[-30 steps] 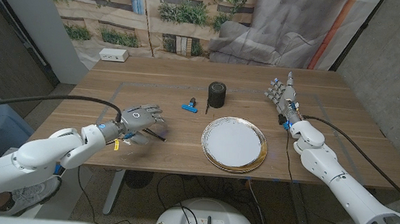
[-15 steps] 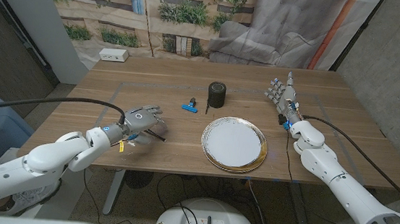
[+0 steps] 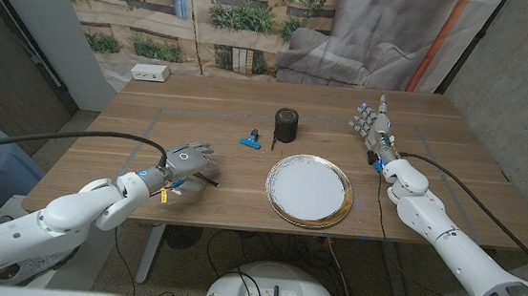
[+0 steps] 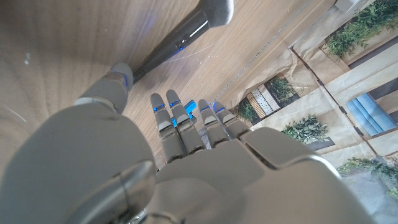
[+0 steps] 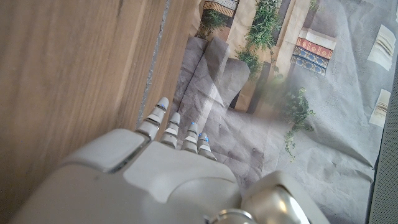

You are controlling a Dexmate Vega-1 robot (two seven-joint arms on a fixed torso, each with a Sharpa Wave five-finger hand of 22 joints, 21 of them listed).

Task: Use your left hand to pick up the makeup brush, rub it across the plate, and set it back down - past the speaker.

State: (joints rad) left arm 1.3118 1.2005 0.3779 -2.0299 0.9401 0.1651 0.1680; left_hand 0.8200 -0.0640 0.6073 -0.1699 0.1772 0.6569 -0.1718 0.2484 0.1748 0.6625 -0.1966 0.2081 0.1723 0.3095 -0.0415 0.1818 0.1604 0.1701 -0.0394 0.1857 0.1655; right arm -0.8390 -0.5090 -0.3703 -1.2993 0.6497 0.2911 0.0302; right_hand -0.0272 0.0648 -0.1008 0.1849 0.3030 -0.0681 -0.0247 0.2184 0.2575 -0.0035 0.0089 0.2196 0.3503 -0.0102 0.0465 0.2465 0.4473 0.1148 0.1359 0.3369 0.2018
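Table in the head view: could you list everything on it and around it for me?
table: one, brown wood, middle of the view
plate: one, white with a gold rim, near edge, right of centre
speaker: one, black cylinder, beyond the plate
small blue item: one, blue and black, just left of the speaker
makeup brush: one, dark handle, lying on the wood by the left hand's thumb
white box: one, white, far left corner
backdrop: one, printed building with plants, behind the table
left hand: one, grey, fingers extended over the table's left part
right hand: one, grey-white, fingers apart, at the right
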